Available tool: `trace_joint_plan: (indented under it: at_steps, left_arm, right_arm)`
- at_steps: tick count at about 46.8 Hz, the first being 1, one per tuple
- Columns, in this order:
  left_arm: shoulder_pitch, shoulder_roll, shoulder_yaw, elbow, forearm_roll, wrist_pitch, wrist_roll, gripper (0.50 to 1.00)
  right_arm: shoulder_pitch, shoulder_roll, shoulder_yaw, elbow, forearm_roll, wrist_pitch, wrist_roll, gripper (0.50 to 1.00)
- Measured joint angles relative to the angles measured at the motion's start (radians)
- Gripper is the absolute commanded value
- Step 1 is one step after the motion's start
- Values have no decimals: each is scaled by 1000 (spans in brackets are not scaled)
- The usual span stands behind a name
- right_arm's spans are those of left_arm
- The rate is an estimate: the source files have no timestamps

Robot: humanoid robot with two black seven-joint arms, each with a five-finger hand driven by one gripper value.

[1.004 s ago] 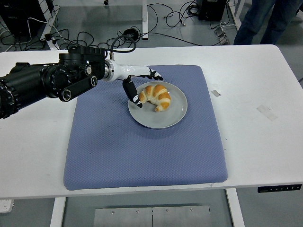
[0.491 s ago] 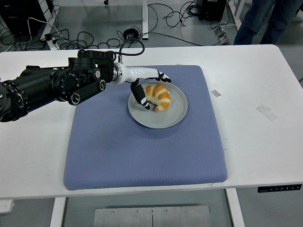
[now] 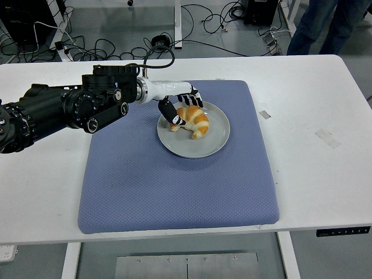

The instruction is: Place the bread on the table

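A golden croissant (image 3: 194, 122) lies on a grey plate (image 3: 197, 146) on the blue mat (image 3: 174, 180) in the middle of the white table. My left hand (image 3: 183, 108) reaches in from the left over the plate's left rim. Its fingers (image 3: 192, 99) curl over the croissant's far left end and the thumb presses against its near left side, so the hand closes on the bread. The croissant still rests on the plate. My right arm is out of view.
Bare white table (image 3: 314, 116) lies to the right of the mat, with small tape marks (image 3: 327, 137) on it. A person's legs (image 3: 325, 23) stand beyond the far right corner. Cables lie on the floor behind the table.
My left hand moved right over the plate's rim to the croissant. The thumb swung up from the plate and closed against the bread's left end.
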Motion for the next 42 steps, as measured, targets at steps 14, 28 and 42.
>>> trace_joint_plan:
  at_steps: [14,28,42]
  left_arm:
    - [5,0,1,1,1,21,0,586]
    - [5,0,2,0,12,30,-19,500]
    - [-15,0,1,44,12,44,-58,500]
  right_arm:
    - [0,0,0,0,0,0,0,1000]
    - [0,0,0,0,0,0,0,1000]
    - [0,0,0,0,0,0,0,1000]
